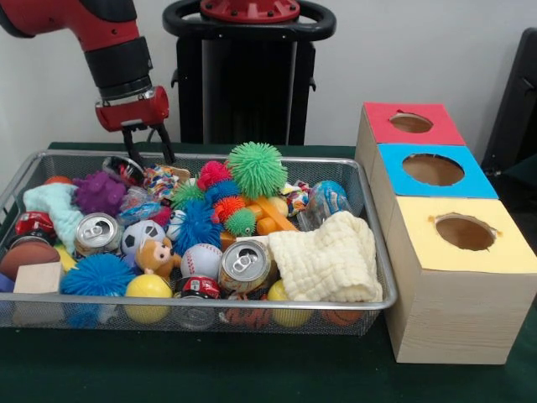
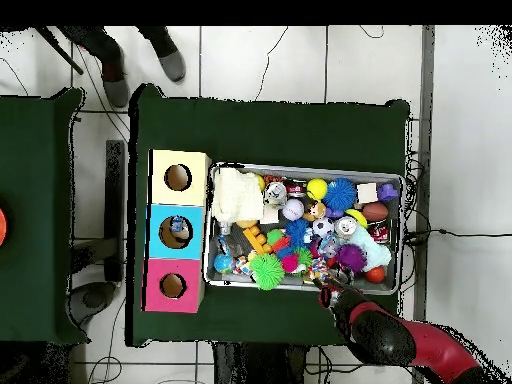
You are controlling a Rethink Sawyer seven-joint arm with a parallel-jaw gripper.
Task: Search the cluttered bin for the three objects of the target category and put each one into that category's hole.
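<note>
Front view: the bin (image 1: 379, 252) sits on the green surface (image 1: 252, 369), crammed to its rim with toys; the gripper (image 1: 148, 144) hangs over the far rim at the picture's left, its fingers (image 1: 166, 143) apart and clamped on nothing; a clear bottle (image 1: 323, 204) lies tilted near the right rim, beside a cream cloth (image 1: 331, 260); two cans (image 1: 245, 264) show unreadable tops; the red-topped hole (image 1: 411, 122) lies farthest back, open and unobstructed.

Overhead view: the gripper (image 2: 327, 293) hovers at the bin's (image 2: 402, 235) edge nearest the base; the hole (image 2: 172, 286) sits just beside the bin's short end; bare surface (image 2: 280, 130) rings everything.
</note>
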